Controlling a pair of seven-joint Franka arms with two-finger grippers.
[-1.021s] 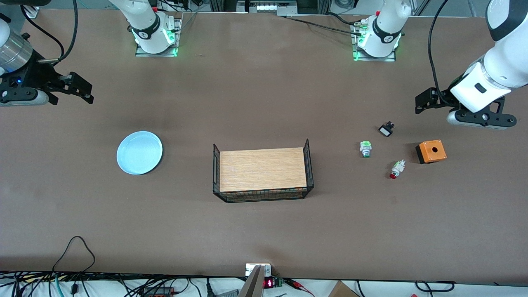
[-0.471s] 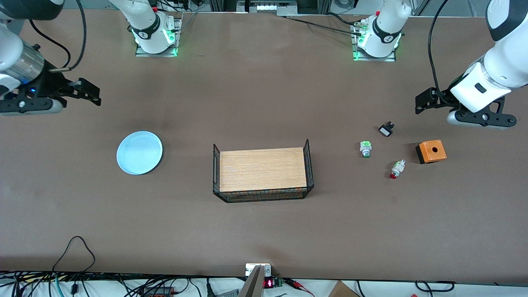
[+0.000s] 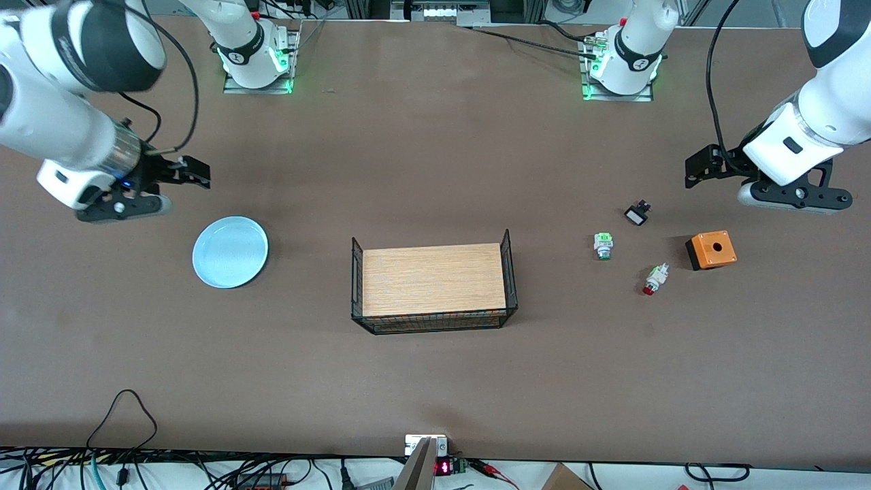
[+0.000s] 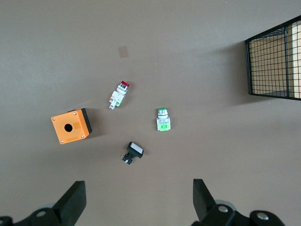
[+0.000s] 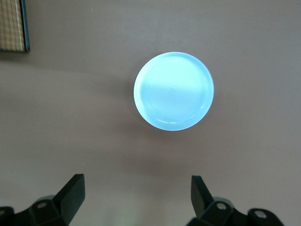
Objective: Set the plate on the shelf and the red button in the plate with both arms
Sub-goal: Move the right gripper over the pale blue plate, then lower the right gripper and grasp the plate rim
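The pale blue plate lies flat toward the right arm's end of the table; it also shows in the right wrist view. My right gripper is open and empty, up over bare table close beside the plate. The red button lies on its side toward the left arm's end, between a green-capped switch and an orange box. My left gripper is open and empty, up over bare table beside these parts.
A black wire basket with a wooden board in it stands mid-table. A small black-and-white switch lies farther from the front camera than the red button. Cables run along the table's near edge.
My right arm has swung in from the table's end toward the plate. The left arm, plate and buttons have not moved.
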